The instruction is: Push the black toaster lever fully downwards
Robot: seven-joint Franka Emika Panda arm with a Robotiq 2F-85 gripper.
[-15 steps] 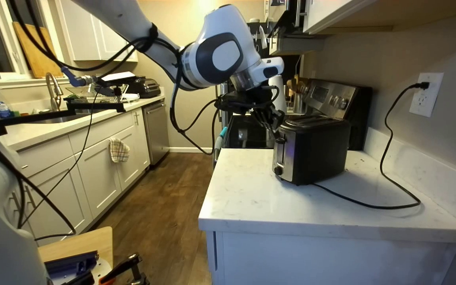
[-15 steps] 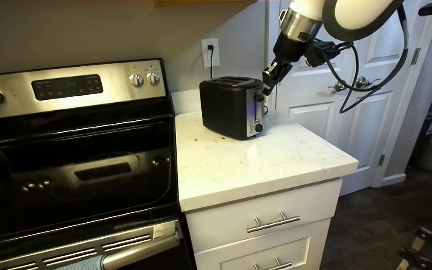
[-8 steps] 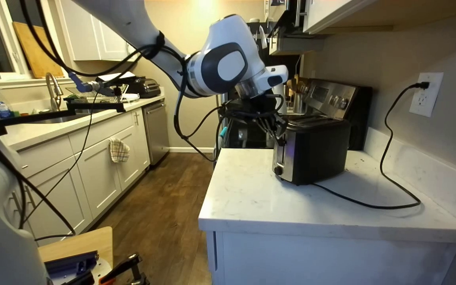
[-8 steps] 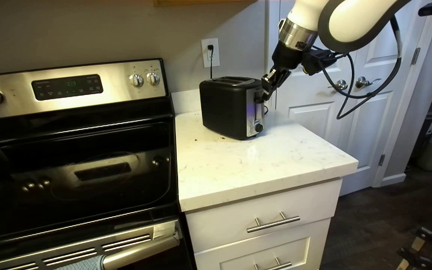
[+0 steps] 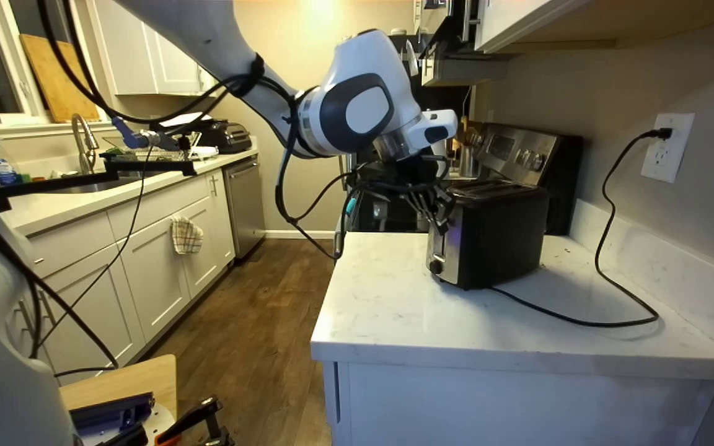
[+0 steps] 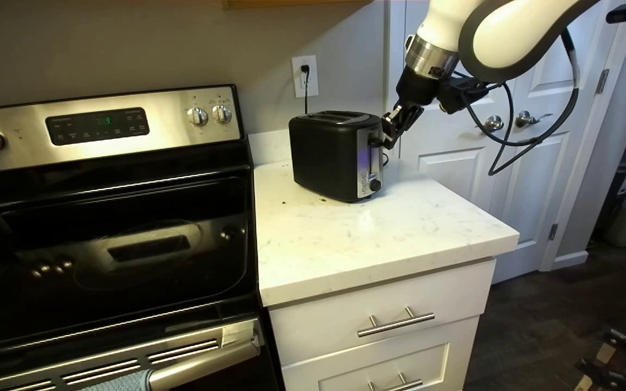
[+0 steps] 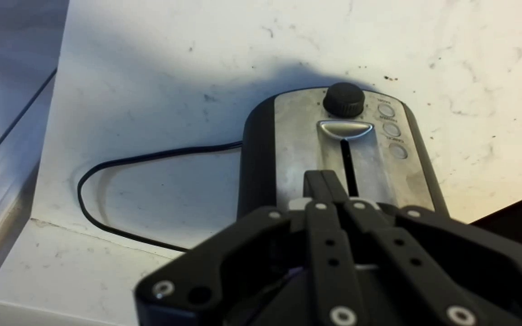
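Observation:
The black-sided toaster (image 5: 506, 235) stands on the white counter in both exterior views (image 6: 326, 155). Its silver end face (image 7: 295, 149) shows in the wrist view, with a dark vertical slot. The black toaster lever (image 6: 375, 142) shows as a small tab high on the end face in an exterior view. In the wrist view it is hidden behind my fingers. My gripper (image 7: 321, 179) is shut and empty, fingertips together, in front of the end face just beside the slot. Its tips (image 6: 388, 144) are at about lever height; I cannot tell whether they touch it.
A black knob (image 7: 344, 100) and several round buttons (image 7: 392, 130) sit low on the end face. The black cord (image 5: 580, 322) runs to a wall outlet (image 5: 668, 148). A stove (image 6: 128, 228) adjoins the counter (image 6: 345, 250). A cabinet (image 5: 549, 25) hangs above.
The arm and gripper have moved down, and in an exterior view slightly right, along the toaster's end face. The gripper stays shut. The toaster has not moved; the lever shows no clear movement.

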